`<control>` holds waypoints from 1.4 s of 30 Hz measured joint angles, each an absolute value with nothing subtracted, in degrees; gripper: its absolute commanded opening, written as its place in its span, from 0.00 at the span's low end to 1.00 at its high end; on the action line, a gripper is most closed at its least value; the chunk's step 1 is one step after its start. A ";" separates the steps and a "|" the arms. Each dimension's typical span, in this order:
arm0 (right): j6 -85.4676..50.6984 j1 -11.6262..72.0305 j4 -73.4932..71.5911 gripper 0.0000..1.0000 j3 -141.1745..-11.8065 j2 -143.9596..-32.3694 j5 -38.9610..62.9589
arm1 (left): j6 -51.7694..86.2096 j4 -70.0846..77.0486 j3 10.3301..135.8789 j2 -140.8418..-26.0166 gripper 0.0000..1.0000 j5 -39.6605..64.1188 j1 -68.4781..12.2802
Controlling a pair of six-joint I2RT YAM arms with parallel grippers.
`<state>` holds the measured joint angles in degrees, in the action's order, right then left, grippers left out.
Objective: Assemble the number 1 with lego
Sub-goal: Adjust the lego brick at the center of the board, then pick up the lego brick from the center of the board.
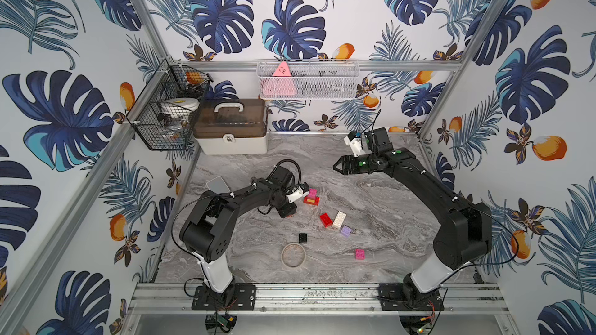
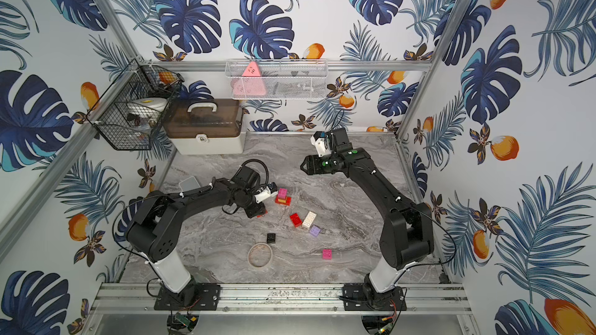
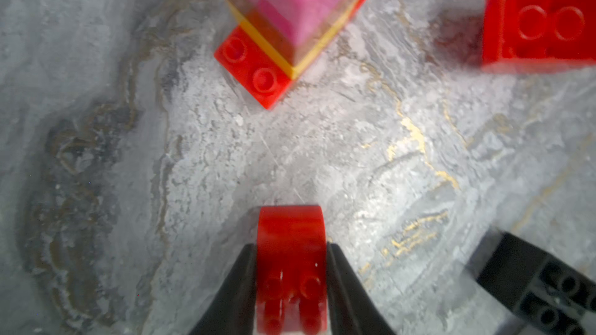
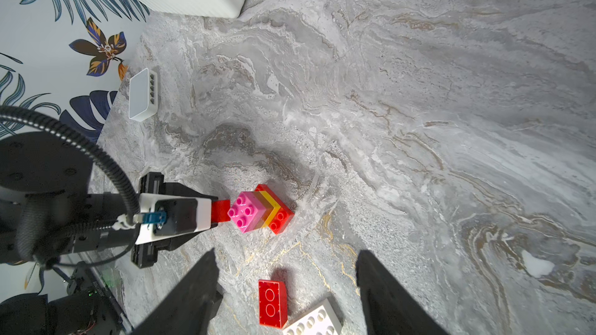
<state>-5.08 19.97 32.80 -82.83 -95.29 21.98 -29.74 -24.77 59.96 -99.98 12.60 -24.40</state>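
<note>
A stack of lego point(image 1: 312, 197) point(image 2: 283, 197) stands mid-table: a pink brick point(image 4: 246, 211) over orange and yellow layers on a red base point(image 3: 258, 69). My left gripper point(image 3: 292, 252) is shut on a small red brick point(image 3: 292, 269), held close beside the stack on its left point(image 4: 221, 211). In both top views the left gripper point(image 1: 288, 213) point(image 2: 258, 214) points down. To the right of the stack lie a loose red brick point(image 1: 326, 219) point(image 4: 272, 302), a white one point(image 1: 339, 219), a lilac one point(image 1: 346, 231), a black one point(image 1: 302, 237) and a pink one point(image 1: 360, 253). My right gripper point(image 1: 337, 166) point(image 4: 287, 252) hangs open and holds nothing, at the back.
A flat tan ring point(image 1: 293, 254) lies near the front, by the black brick. A pale grey rounded box point(image 1: 218, 184) sits at the left edge behind my left arm. A white case point(image 1: 231, 138) with a brown lid stands at the back left, under a wire basket point(image 1: 163, 117).
</note>
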 measured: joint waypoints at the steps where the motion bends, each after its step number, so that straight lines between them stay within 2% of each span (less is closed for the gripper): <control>1: -5.04 19.99 32.49 0.74 -82.52 -95.20 22.22 | -30.13 -24.86 59.72 -99.11 0.59 12.97 -24.40; 4: -4.89 20.29 31.46 0.80 -80.68 -94.61 23.00 | -30.04 -23.92 59.29 -96.12 0.70 14.09 -24.40; 9: -2.63 23.94 28.80 0.77 -76.95 -92.77 22.96 | -25.30 -19.35 58.17 -89.62 0.74 17.89 -23.20; 16: 8.34 37.45 25.76 0.72 -73.89 -93.91 21.58 | -2.52 -11.79 54.35 -81.21 0.71 22.11 -12.27; 24: 21.78 47.55 24.60 0.67 -78.06 -104.31 22.13 | 12.21 -13.37 50.59 -75.18 0.71 17.52 -7.90; 27: 25.54 48.75 25.67 0.63 -82.30 -109.69 22.06 | 14.85 -14.13 49.15 -73.69 0.71 15.46 -7.11; 34: 32.73 49.87 27.70 0.67 -87.81 -119.17 19.31 | 16.53 -16.95 50.00 -74.72 0.70 13.23 -7.03; 38: 36.03 49.74 28.80 0.56 -89.17 -121.86 17.82 | 16.56 -18.39 50.33 -75.48 0.69 12.14 -7.03; 42: 38.44 49.78 27.94 0.56 -89.82 -122.80 16.91 | 16.56 -19.25 50.57 -75.90 0.69 11.84 -7.03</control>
<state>38.44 49.78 27.94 -89.82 -122.80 16.91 16.56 -19.25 50.57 -75.90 11.84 -7.03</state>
